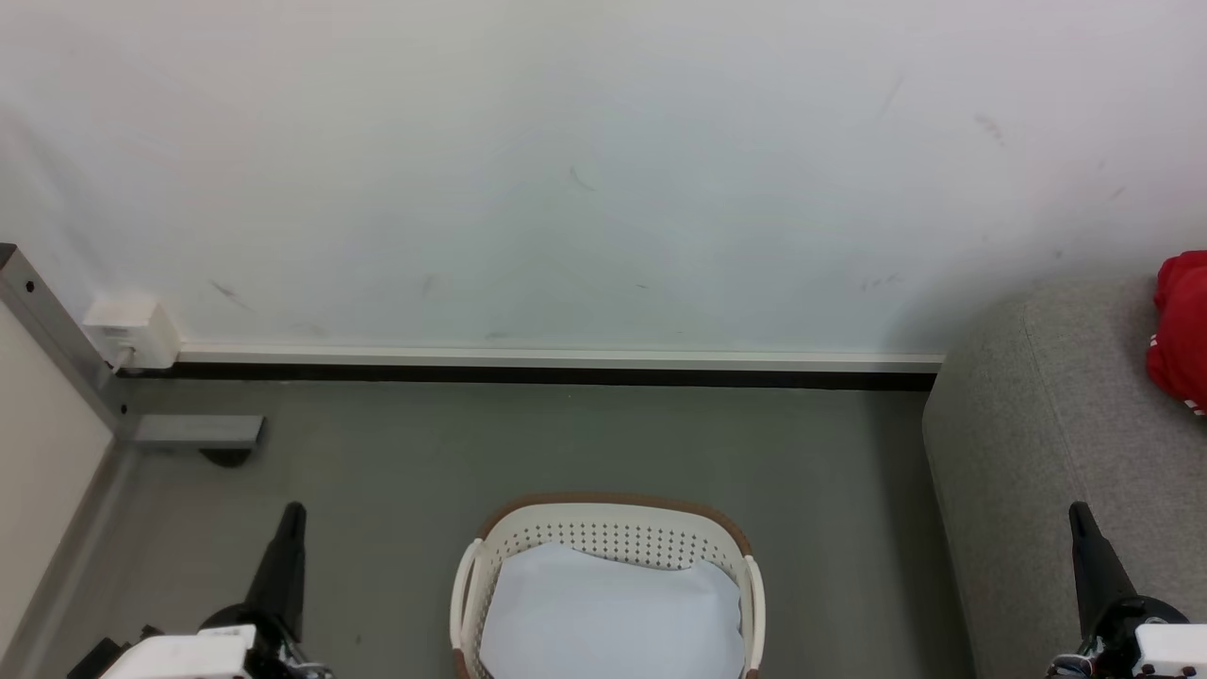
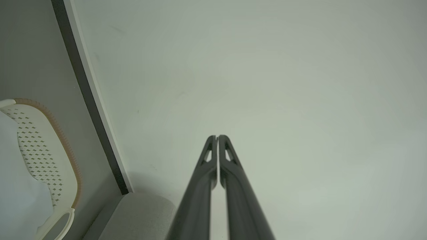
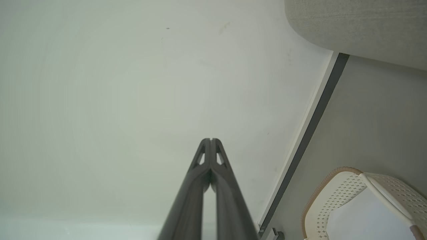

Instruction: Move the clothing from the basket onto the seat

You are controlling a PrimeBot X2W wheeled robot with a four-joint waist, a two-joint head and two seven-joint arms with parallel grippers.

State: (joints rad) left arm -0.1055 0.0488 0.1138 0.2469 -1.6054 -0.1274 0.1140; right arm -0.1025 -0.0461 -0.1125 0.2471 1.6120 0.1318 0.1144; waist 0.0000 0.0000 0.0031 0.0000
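The cream perforated basket [image 1: 611, 538] with a brown rim stands on the grey floor at the bottom centre. A pale bluish-white piece of clothing [image 1: 608, 613] lies inside it. The grey seat [image 1: 1047, 453] fills the right side, and a red garment [image 1: 1181, 330] rests on it at the far right. My left gripper [image 1: 294, 514] is shut at the lower left, well left of the basket. My right gripper [image 1: 1077, 514] is shut at the lower right, over the seat's front. In the left wrist view the left gripper [image 2: 217, 136] points at the wall; so does the right gripper [image 3: 210, 139].
A white wall with a dark baseboard [image 1: 528, 375] runs behind the basket. A metal frame leg [image 1: 193, 431] and a white box [image 1: 132, 332] sit at the left corner. Open grey floor [image 1: 585, 443] lies between the basket and the wall.
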